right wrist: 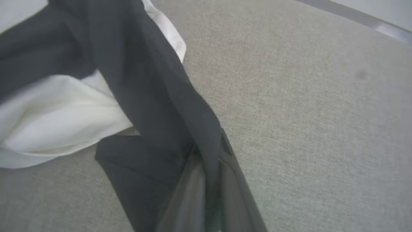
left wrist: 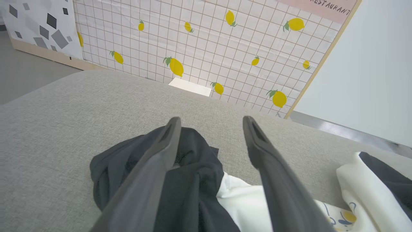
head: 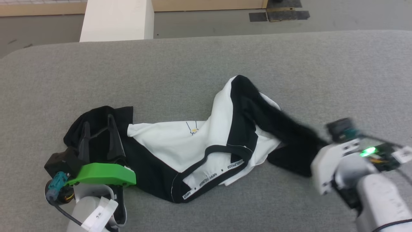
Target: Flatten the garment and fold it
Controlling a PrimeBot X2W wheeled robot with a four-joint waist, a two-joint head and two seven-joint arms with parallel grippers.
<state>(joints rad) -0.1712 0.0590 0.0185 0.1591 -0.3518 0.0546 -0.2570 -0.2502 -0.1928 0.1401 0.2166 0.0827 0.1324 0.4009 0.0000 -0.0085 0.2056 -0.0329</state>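
Right claw (right wrist: 214,151) grips one black sleeve (right wrist: 154,80), left claw (left wrist: 212,120) open astride the other; we should clamp, then spread the shirt (head: 180,145) evenly.

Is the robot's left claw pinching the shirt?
No, the left gripper has its fingers wide apart over the black sleeve of the garment.

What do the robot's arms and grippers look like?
Left arm and right arm: pale white. The left gripper has two dark fingers, a green cover, a teal plug on a black cable and a white tag. The right gripper has a white wrist with a green light.
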